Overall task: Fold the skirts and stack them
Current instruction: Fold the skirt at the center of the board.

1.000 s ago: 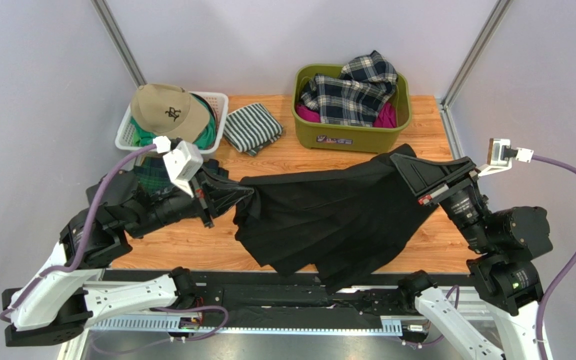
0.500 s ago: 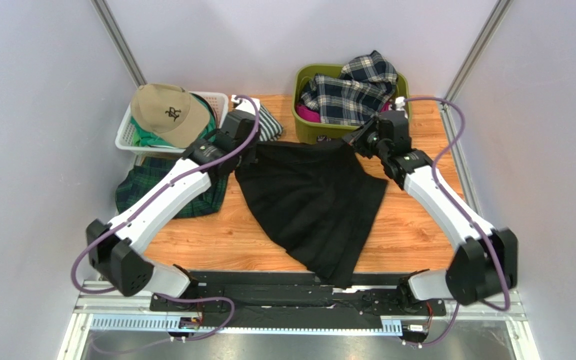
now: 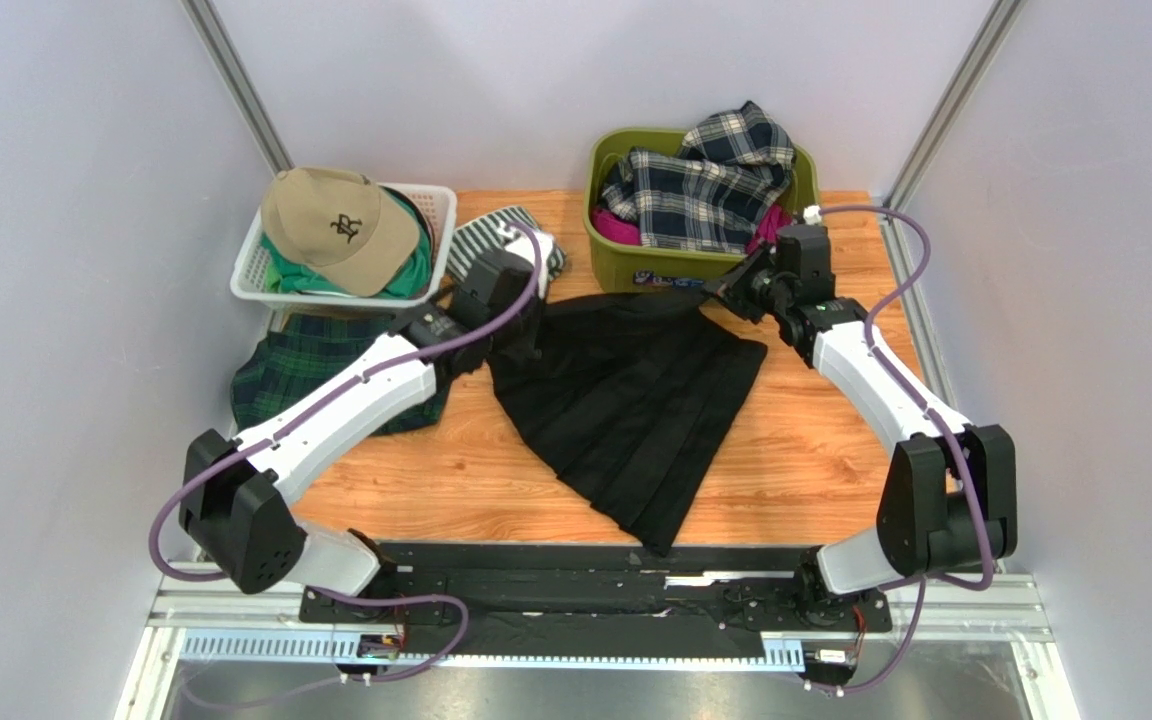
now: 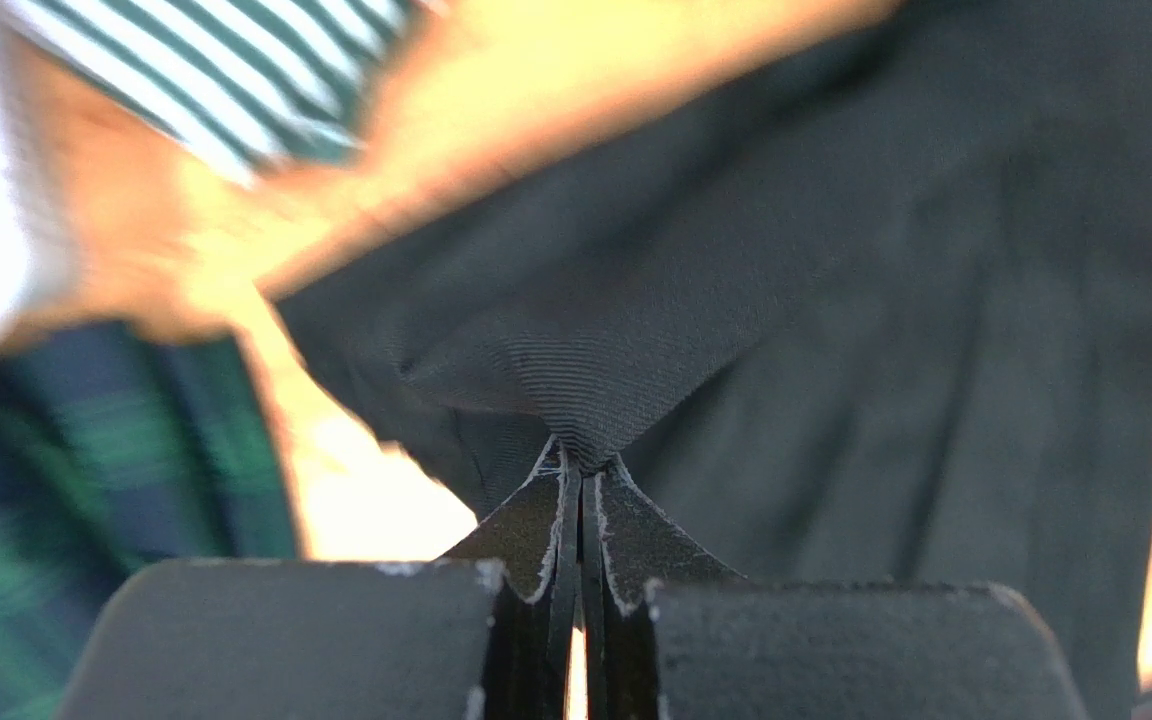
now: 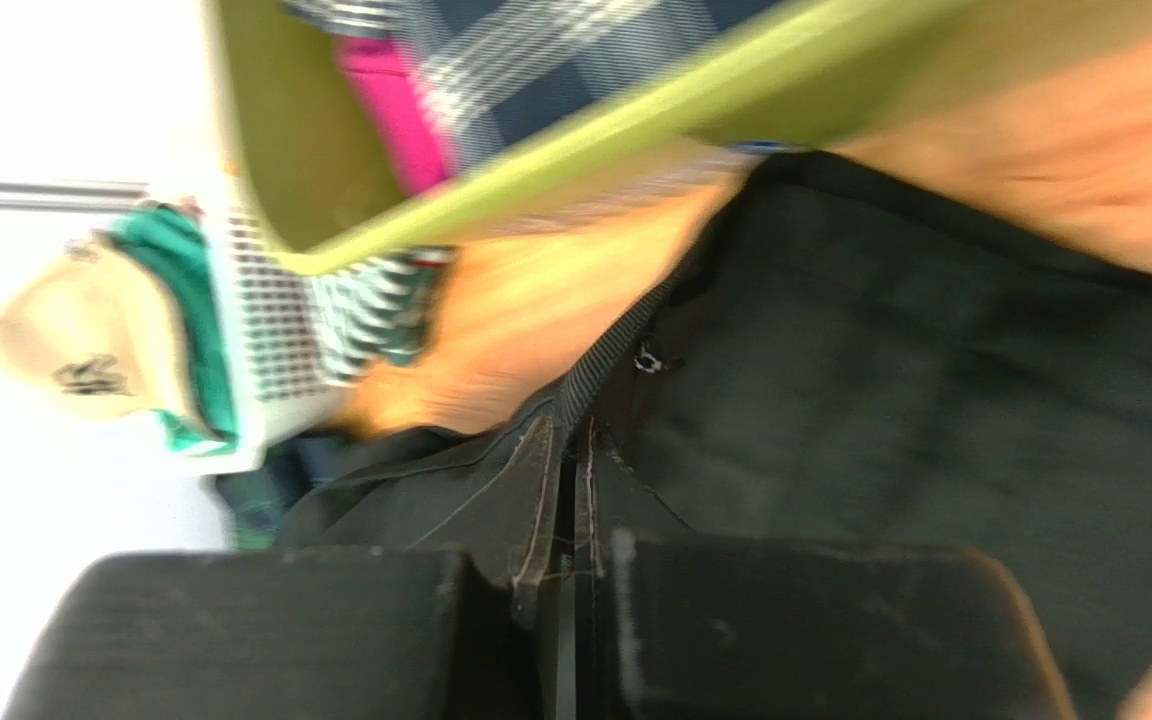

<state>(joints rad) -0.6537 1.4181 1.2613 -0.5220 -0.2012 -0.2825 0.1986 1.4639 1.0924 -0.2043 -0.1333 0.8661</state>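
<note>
The plain black skirt (image 3: pixel 630 405) lies spread on the wooden table, its waistband at the far side. My left gripper (image 3: pixel 515 323) is shut on the waistband's left corner (image 4: pixel 582 390). My right gripper (image 3: pixel 728 300) is shut on its right corner (image 5: pixel 597 405). The dark green-navy tartan skirt (image 3: pixel 297 368) lies at the left under my left arm and shows in the left wrist view (image 4: pixel 71 495). The navy-white-grey plaid skirt (image 3: pixel 702 188) sits in the olive bin (image 3: pixel 695 270), also in the right wrist view (image 5: pixel 537 60).
A white basket (image 3: pixel 259 270) at the far left holds a tan cap (image 3: pixel 334 225) and green cloth. A green-and-white striped folded cloth (image 3: pixel 485 233) lies between basket and bin. Pink cloth (image 3: pixel 612 228) is in the bin. Grey walls enclose the table.
Both grippers have carried the black skirt's waistband from near the front to the far side, then a little right and nearer. The skirt now lies narrower and more gathered.
</note>
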